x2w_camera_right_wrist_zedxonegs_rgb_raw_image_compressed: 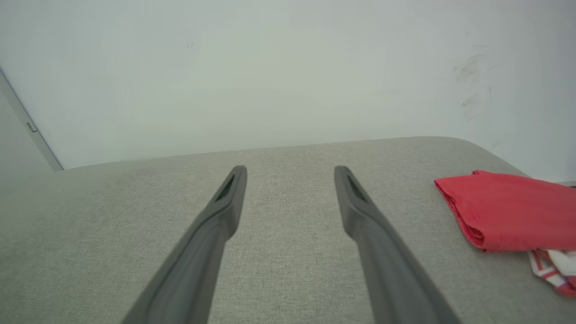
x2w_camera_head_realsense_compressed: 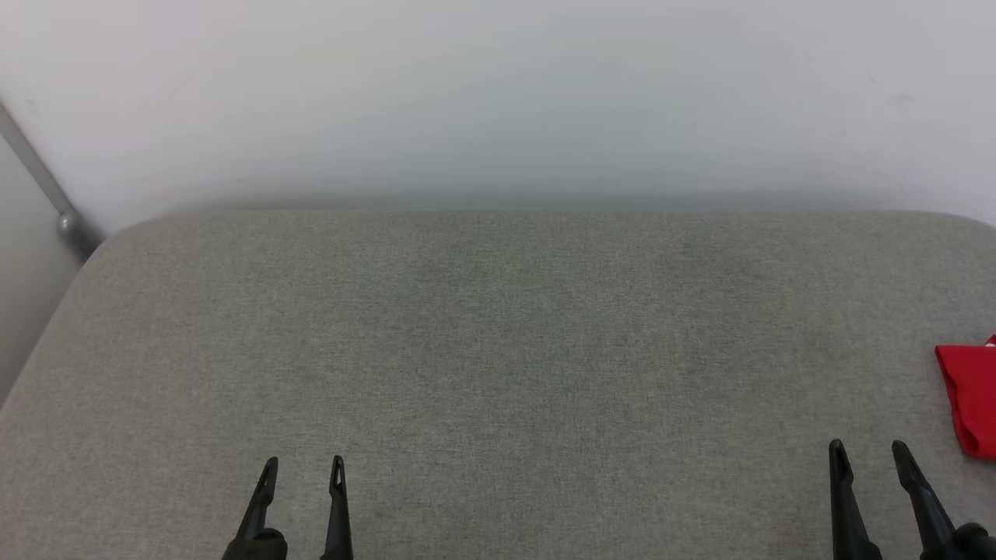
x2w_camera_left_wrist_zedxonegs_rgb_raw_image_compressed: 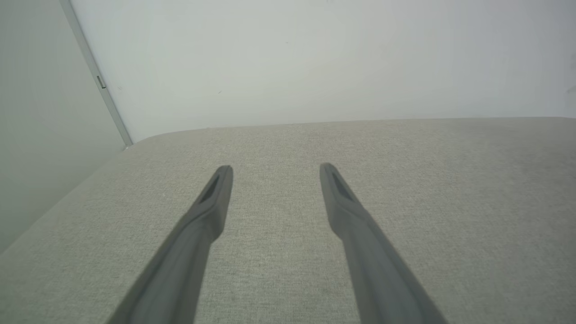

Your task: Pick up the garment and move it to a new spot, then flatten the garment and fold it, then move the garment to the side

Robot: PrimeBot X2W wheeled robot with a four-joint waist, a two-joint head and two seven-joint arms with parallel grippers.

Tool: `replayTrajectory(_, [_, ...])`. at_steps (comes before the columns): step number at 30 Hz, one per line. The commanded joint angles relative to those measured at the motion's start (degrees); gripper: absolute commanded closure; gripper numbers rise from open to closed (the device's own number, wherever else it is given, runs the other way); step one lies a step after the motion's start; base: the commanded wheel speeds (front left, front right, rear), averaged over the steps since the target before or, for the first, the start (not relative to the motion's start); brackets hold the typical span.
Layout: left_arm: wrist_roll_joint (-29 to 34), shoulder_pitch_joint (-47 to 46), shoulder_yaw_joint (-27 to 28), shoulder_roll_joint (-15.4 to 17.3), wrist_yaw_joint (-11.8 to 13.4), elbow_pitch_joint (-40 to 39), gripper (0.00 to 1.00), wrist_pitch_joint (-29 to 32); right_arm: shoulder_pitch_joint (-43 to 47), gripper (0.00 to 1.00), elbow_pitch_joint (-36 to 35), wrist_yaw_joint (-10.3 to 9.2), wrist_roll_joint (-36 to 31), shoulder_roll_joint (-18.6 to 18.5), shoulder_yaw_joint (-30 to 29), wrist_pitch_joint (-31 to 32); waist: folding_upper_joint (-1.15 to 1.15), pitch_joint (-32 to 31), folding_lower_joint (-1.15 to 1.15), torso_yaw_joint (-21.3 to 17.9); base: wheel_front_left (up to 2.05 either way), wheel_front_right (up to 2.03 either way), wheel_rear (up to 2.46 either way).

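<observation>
The garment (x2w_camera_head_realsense_compressed: 973,397) is a red folded bundle lying at the right edge of the grey fabric surface (x2w_camera_head_realsense_compressed: 498,350). In the right wrist view the garment (x2w_camera_right_wrist_zedxonegs_rgb_raw_image_compressed: 508,211) shows folded, with a bit of red-white striped trim under its near corner. My right gripper (x2w_camera_head_realsense_compressed: 869,451) stands open at the lower right, just left of the garment and apart from it; in its own view the right gripper (x2w_camera_right_wrist_zedxonegs_rgb_raw_image_compressed: 290,170) has nothing between its fingers. At the lower left my left gripper (x2w_camera_head_realsense_compressed: 303,465) is open and empty; its own view shows the left gripper (x2w_camera_left_wrist_zedxonegs_rgb_raw_image_compressed: 275,168) over bare fabric.
A white wall (x2w_camera_head_realsense_compressed: 498,93) rises behind the surface's far rounded edge. A grey metal bar (x2w_camera_head_realsense_compressed: 47,187) runs down the wall at the far left corner. The surface's left edge (x2w_camera_head_realsense_compressed: 39,334) drops off to a pale floor or panel.
</observation>
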Motion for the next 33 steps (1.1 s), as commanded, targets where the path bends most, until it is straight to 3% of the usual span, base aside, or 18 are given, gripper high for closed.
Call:
replayTrajectory(1, [-0.1,0.4,0.2,-0.1,-0.4,0.1,0.00,-0.1,0.8,0.00,-0.4,-0.05,0.4,0.3,0.2,-0.1,0.00,-0.1,0.01,0.0,0.00,0.00,0.00])
replayTrajectory(11, [-0.4,0.7,1.0,-0.4,-1.4,0.6,0.00,-0.1,1.2,0.00,-0.4,-0.05,0.6,0.3,0.8,-0.1,0.00,-0.2,0.01,0.2,0.00,0.00,0.00])
replayTrajectory(12, [-0.1,0.2,0.9,-0.4,-1.3,0.6,1.00,0.0,0.8,1.00,-0.3,0.00,0.7,0.0,0.8,0.0,0.00,-0.2,0.01,0.2,0.00,0.00,0.00])
replayTrajectory(16, [-0.4,0.3,0.6,-0.6,-1.4,2.5,1.00,0.3,0.9,1.00,1.7,0.01,1.0,0.0,1.0,0.1,0.00,-0.2,0.01,0.2,0.00,0.00,0.00])
replayTrajectory(33, [-21.4,-3.7,1.9,0.2,-3.9,4.6,1.00,4.1,-3.7,1.00,4.5,0.00,20.2,-0.9,1.9,3.9,0.00,0.1,0.01,-0.1,0.00,0.00,0.00])
